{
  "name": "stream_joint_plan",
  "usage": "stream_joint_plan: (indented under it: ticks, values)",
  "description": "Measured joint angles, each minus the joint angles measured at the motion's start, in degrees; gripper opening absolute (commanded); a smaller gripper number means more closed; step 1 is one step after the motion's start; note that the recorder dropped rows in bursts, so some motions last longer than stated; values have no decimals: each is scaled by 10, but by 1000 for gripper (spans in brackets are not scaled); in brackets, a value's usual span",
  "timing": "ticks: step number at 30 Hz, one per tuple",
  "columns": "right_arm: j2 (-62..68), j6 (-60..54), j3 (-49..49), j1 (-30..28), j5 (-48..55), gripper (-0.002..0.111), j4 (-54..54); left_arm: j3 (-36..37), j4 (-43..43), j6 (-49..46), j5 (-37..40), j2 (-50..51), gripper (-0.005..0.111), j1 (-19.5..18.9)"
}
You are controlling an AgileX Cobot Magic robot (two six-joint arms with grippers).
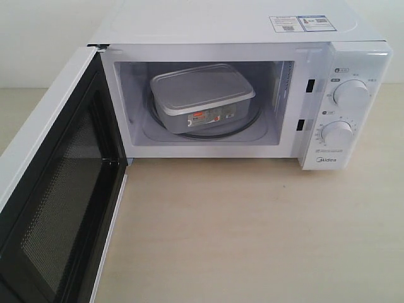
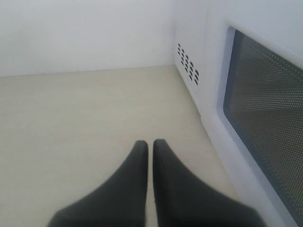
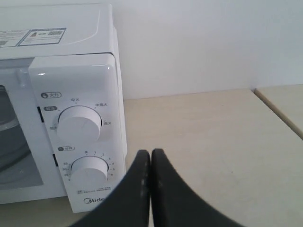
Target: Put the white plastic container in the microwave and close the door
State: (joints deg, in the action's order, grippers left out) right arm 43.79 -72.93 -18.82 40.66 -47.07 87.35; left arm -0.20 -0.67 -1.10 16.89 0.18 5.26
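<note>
Pale matte tabletop (image 1: pixel 252 240) bearing the white boxy microwave (image 1: pixel 221 25), its door (image 1: pixel 63 208) swung wide with the black mesh inner face exposed. The white plastic container (image 1: pixel 201 95), round-cornered with a flat lid, translucent body and red label, rests on the glass turntable (image 1: pixel 251 121) inside. Left gripper (image 2: pixel 150 143) and right gripper (image 3: pixel 150 152): black tapered jaws pressed together, empty.

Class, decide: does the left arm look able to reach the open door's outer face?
Probably yes: the left gripper sits beside the door, with only bare table between them.
</note>
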Motion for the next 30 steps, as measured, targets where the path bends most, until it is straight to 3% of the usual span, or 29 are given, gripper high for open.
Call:
stream_joint_plan:
  ticks: [9, 16, 19, 25, 30]
  values:
    - [0, -1, 0, 0, 0, 0, 1, 0, 0, 0, -28, 0, 4, 0]
    - [0, -1, 0, 0, 0, 0, 2, 0, 1, 3, -188, 0, 4, 0]
    - [0, -1, 0, 0, 0, 0, 2, -13, 1, 7, -215, 0, 4, 0]
    - [0, -1, 0, 0, 0, 0, 2, -139, 1, 11, -182, 31, 4, 0]
    - [0, -1, 0, 0, 0, 0, 2, -271, 1, -3, -82, 117, 4, 0]
